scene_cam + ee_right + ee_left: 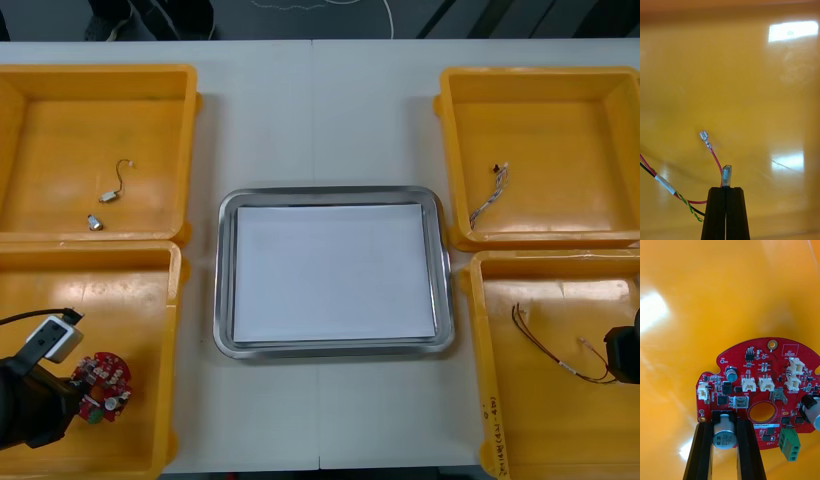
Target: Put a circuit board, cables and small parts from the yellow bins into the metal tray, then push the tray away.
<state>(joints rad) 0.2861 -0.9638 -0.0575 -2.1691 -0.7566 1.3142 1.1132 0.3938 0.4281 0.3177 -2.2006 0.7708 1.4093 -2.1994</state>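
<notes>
The circuit board (763,363) was clamped by the left gripper (724,424) — the red cable (716,159) was pinched at its end by the near-closed right gripper (726,189).

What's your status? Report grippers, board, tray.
Left gripper shut on round red circuit board in near left yellow bin. Right gripper shut on red and yellow cable in near right yellow bin. Shiny metal tray, white inside; nothing in the way.

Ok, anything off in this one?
Nothing spilled or askew. One oddity: left claw, in near left bin, pinches the circuit board by a capacitor, not its edge. Right claw, in near right bin, holds the cable by its terminal.
</notes>
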